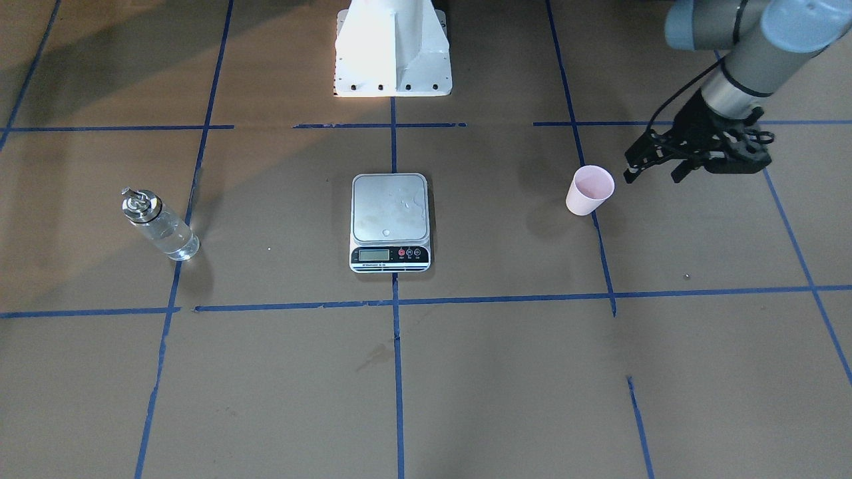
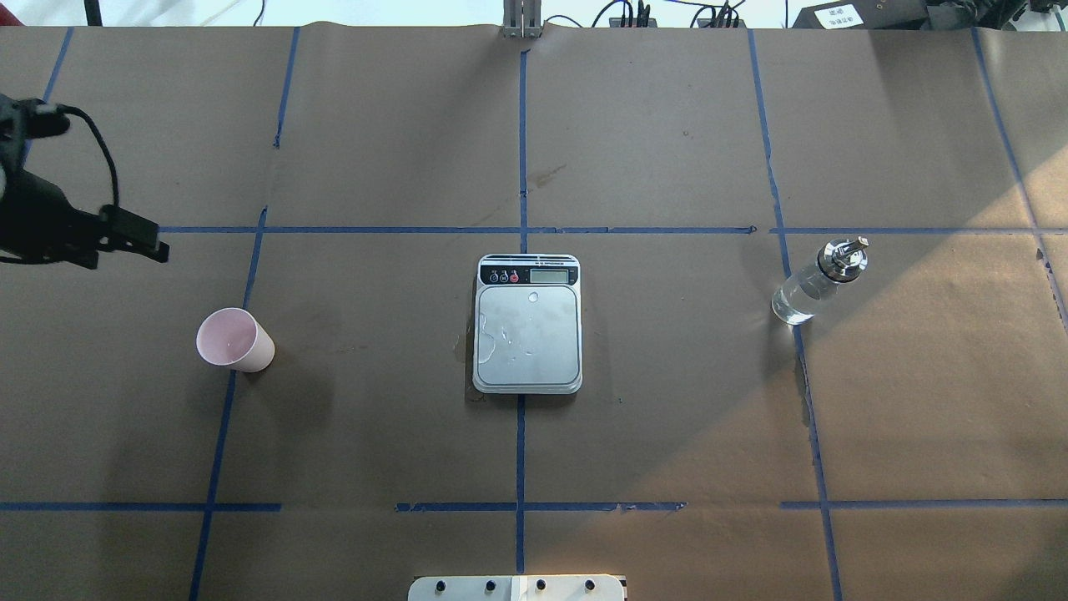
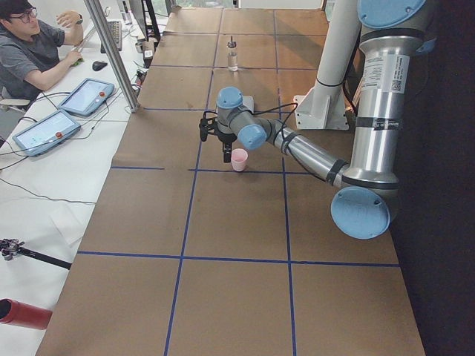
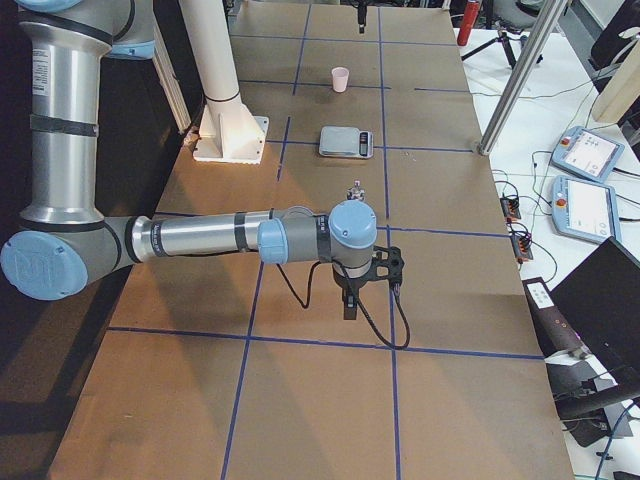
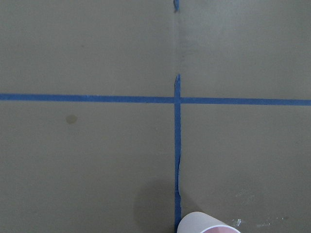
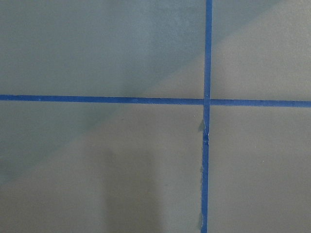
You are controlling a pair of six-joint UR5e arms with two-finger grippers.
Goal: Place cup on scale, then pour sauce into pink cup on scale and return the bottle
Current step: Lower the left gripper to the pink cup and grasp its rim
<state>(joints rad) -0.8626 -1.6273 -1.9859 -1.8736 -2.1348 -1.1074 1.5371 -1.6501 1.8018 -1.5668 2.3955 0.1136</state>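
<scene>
Pink cup (image 1: pixel 590 190): upright, mouth up, on the brown paper at the robot's left, its base on a blue tape line (image 1: pixel 602 253); well apart from the scale, so the first step is not yet done
Left gripper (image 1: pixel 653 174): fingers spread wide with nothing between them; it hovers near the cup, on the side away from the scale, not touching; I judge it is set for a grasp from above on the cup's rim
Scale (image 1: pixel 389 199): at the table's centre, plate bare but for a few droplets (image 2: pixel 501 338); the display strip faces away from the robot, probably so the operators' side can read it
Bottle (image 1: pixel 160 225): upright at the robot's right, silver cap on, well apart from the scale; likely left there for the right arm
Sauce (image 1: pixel 174 239): clear liquid seen through the glass
Right gripper (image 4: pixel 349 300): pointing down over bare paper, apart from the bottle; fully open
Views: the front-facing and exterior left views show the spread of the left fingers; the overhead crops that tool at its edge; the left wrist view catches just the cup's rim at its bottom edge; only the exterior right view shows the right arm
</scene>
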